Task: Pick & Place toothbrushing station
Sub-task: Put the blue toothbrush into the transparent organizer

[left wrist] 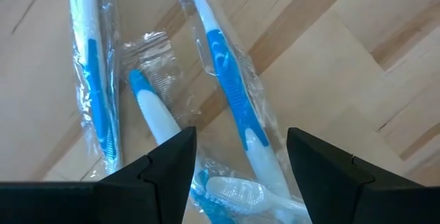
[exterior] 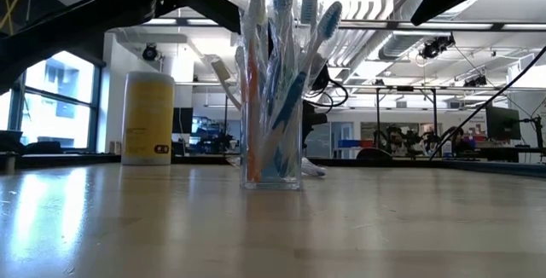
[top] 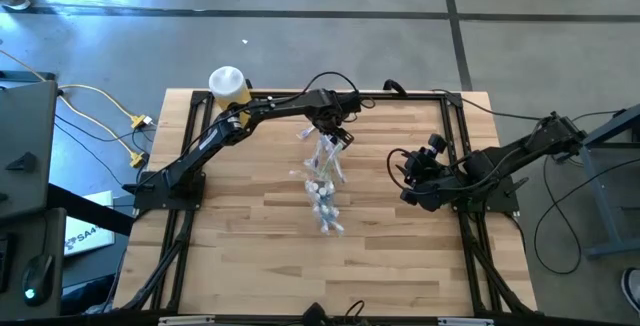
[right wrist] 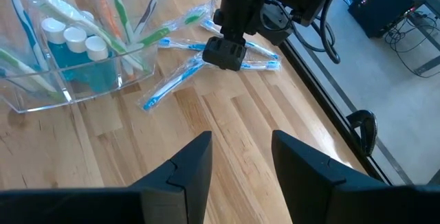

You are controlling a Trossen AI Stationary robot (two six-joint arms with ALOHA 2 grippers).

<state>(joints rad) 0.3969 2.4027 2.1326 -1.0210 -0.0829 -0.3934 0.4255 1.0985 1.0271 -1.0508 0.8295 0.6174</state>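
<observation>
A small clear plastic cup [top: 325, 211] [exterior: 271, 163] [right wrist: 41, 93] stands upright on its base mid-table. It holds wrapped toothbrushes and teal white-capped tubes [right wrist: 72, 52]. Just beyond it, several loose blue-and-white toothbrushes [top: 325, 156] [left wrist: 230, 80] [right wrist: 175, 80] lie flat in clear wrappers. My left gripper [top: 335, 138] [left wrist: 240, 141] [right wrist: 223, 53] points down over them, open. One brush handle shows between its fingers, and I see no touch. My right gripper [top: 405, 171] [right wrist: 240, 148] waits open and empty near the right edge.
A yellow bottle with a white cap [top: 228, 86] [exterior: 148, 118] stands at the far left corner, beside my left arm. A black frame [top: 455, 116] runs around the table's edges. Bare wood [top: 260, 266] lies along the near side.
</observation>
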